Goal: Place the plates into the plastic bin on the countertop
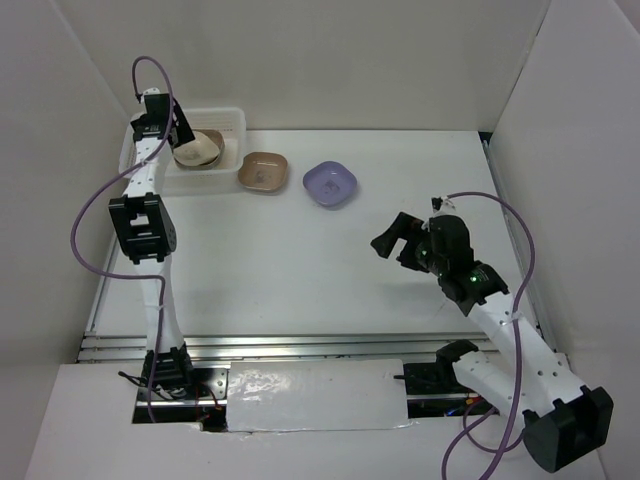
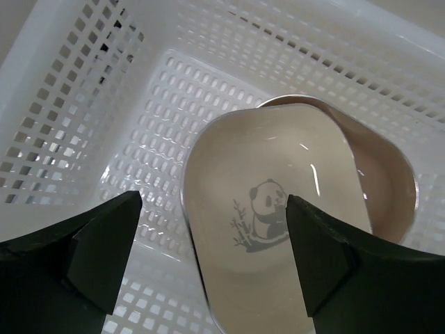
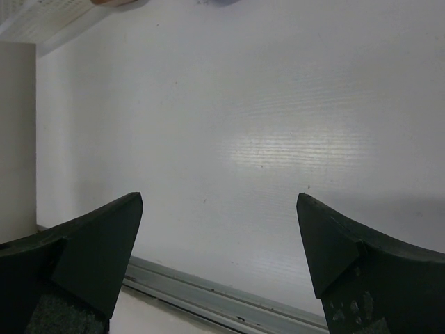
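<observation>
Hovering spread wide over the plastic bin (image 2: 83, 104), the left pincer (image 2: 212, 203) is risking clipping the cream panda plate (image 2: 268, 236), lying askew on a second plate (image 2: 389, 181) inside, and dragging it out on lifting, while the right pincer (image 3: 219, 202) is hanging spread and empty above the counter (image 3: 278, 104).

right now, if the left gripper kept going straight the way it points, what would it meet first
The cream panda plate lying in the plastic bin. It sits straight ahead of the left gripper, whose fingers are open. How much gap is left is hard to judge from the wrist view.
</observation>
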Robot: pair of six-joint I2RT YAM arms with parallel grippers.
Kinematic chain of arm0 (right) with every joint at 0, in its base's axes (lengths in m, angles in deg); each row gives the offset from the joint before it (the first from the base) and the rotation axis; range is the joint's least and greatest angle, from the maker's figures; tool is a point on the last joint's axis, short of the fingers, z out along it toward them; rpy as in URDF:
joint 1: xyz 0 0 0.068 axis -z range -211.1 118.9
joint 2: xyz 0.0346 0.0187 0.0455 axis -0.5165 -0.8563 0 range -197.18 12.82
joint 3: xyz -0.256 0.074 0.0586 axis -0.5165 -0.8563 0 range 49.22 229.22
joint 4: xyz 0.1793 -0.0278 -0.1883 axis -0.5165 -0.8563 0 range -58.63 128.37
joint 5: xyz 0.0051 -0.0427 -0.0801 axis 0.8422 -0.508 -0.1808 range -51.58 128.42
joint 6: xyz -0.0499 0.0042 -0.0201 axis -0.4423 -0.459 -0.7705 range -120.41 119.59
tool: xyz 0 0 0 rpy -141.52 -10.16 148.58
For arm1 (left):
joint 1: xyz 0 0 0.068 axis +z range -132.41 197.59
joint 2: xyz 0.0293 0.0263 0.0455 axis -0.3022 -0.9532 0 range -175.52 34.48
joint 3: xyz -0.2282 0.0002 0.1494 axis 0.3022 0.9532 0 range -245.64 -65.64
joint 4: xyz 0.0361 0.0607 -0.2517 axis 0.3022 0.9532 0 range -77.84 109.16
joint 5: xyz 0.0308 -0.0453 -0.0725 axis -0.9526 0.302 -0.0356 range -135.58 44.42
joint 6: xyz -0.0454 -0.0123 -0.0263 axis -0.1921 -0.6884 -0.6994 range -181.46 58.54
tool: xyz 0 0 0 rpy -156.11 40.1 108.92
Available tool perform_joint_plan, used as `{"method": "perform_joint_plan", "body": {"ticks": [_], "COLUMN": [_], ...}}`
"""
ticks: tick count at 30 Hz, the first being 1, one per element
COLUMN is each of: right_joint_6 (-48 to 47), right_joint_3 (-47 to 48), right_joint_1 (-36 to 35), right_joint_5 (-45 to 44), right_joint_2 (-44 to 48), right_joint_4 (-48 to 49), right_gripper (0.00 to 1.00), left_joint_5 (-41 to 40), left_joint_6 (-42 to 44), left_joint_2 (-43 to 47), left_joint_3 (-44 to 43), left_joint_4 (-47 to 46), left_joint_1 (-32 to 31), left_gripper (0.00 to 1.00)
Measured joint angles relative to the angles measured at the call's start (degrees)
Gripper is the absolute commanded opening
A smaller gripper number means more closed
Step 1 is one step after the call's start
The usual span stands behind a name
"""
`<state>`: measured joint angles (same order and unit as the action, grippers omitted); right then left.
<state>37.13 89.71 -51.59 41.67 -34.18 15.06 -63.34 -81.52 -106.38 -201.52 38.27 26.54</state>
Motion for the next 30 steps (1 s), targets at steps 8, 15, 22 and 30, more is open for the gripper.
{"method": "perform_joint_plan", "body": {"ticks": [8,15,22,30], "right_joint_6": [0.0,0.3,1.9,12.0], "right_joint_3": [1.2,2.1,5.4,31.0], "right_joint_1": [-2.1,-2.6,-0.8,1.9], "right_joint_5": [-1.6,-1.6,-1.4,-3.0], "right_joint_2": [-4.0,-9.8,-20.2,-57.0], "right_joint_4": [0.6,3.1,10.9,16.0], "right_gripper": [1.00,1.00,1.00,0.95], "left_joint_5": [5.1,6.3,8.4,6.3], "left_joint_6": [0.2,-1.2,-7.6,-13.5], "left_joint_2": [11.0,21.0,23.5,44.9], "left_joint_3": [6.7,1.3,12.6,48.4], "left_joint_4": [-0.6,0.2,4.7,5.5], "left_joint_1": [-2.6,-6.1,-6.2,-28.8], "left_gripper": [0.99,0.99,0.99,0.99]}}
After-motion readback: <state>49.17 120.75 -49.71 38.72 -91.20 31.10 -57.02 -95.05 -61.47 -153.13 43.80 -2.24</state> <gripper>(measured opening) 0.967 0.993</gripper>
